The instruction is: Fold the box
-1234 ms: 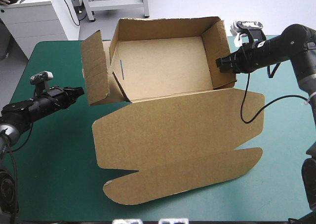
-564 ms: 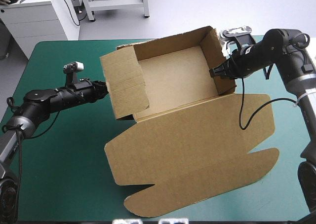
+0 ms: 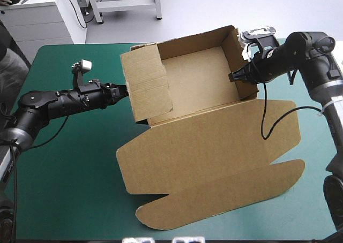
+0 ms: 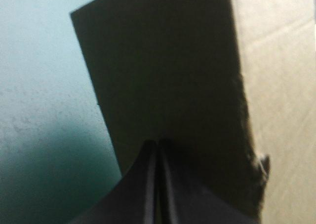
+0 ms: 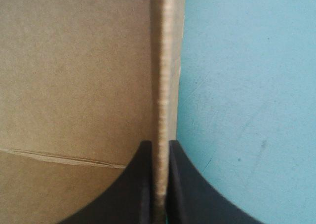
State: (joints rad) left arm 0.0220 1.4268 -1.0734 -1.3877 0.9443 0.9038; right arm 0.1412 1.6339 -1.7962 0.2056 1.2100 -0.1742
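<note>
Two walls raised on box, right gripper pinching right wall, left gripper pressed together against left flap

The black jaws are seen pressed together into one point, with a shaded wall of the brown box directly ahead; teal-green surface is shown beside it.

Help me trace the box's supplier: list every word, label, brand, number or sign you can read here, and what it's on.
None can be read.
The box is plain brown board in all three views: no print, label or number shows.
The cover is plain teal-green with no markings.
</note>
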